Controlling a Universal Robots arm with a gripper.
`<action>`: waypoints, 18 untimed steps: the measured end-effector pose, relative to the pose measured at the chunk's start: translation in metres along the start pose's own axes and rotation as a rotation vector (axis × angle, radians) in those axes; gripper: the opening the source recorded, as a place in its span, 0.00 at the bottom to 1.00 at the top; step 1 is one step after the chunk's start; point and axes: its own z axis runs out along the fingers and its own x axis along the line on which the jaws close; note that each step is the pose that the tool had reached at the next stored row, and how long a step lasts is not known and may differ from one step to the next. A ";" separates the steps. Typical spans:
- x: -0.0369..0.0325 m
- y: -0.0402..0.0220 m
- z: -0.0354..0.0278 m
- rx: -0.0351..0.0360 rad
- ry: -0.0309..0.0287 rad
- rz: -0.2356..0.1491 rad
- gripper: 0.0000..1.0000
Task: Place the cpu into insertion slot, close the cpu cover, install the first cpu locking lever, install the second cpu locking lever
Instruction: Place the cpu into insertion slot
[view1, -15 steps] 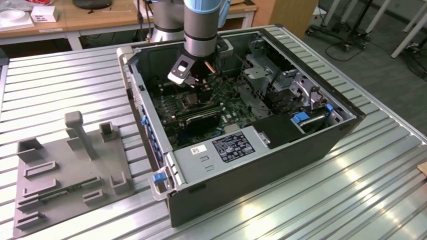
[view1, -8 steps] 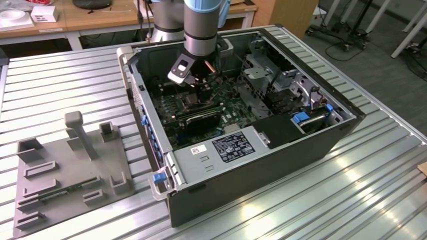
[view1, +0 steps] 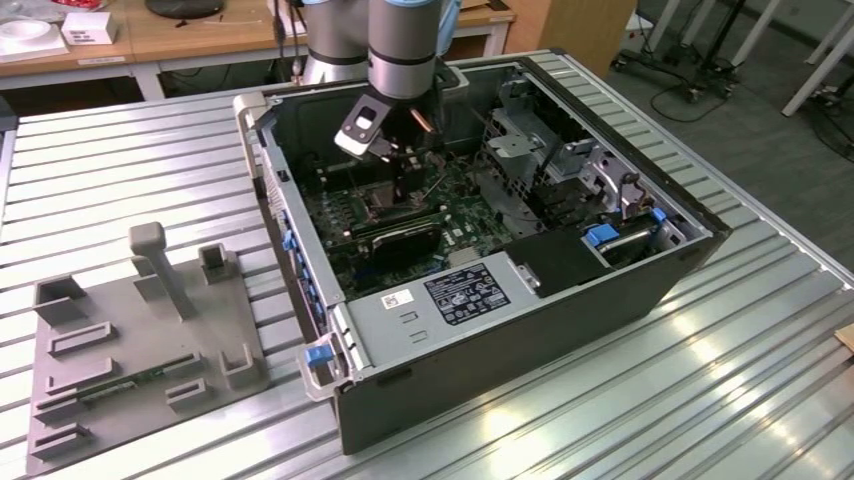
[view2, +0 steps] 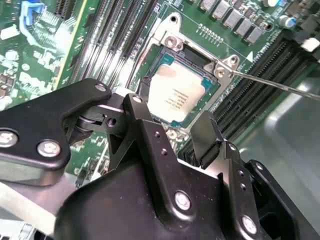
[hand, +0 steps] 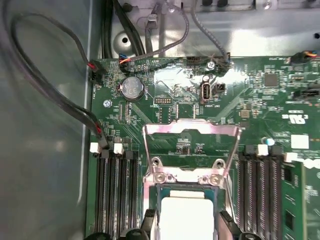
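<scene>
The cpu (view2: 177, 97), a pale square chip, lies flat in the insertion slot (view2: 198, 58) on the green motherboard; it also shows in the first wrist view (hand: 185, 212). My gripper (view2: 169, 115) hangs just above it, open, one black finger (view2: 135, 102) on each side of the chip with a little gap. The cpu cover (hand: 190, 129), a silvery frame, stands swung back from the slot on its hinge (hand: 185, 176). A thin metal locking lever (view2: 280, 86) juts out sideways from the socket corner. In the exterior view the gripper (view1: 391, 160) reaches down into the open computer case (view1: 534, 330).
Black memory slots (hand: 117, 190) flank the socket on both sides. Cables (hand: 60, 95) run along the case wall near the board's edge. A drive cage (view1: 587, 200) fills the case's right side. A grey fixture plate (view1: 134, 340) sits on the slatted table at the exterior view's left.
</scene>
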 end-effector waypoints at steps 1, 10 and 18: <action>0.0001 0.0001 -0.0024 0.0000 0.0001 0.000 0.60; 0.0006 0.0004 -0.0167 0.0000 0.0002 0.000 0.60; 0.0006 0.0004 -0.0168 0.0000 0.0000 0.000 0.60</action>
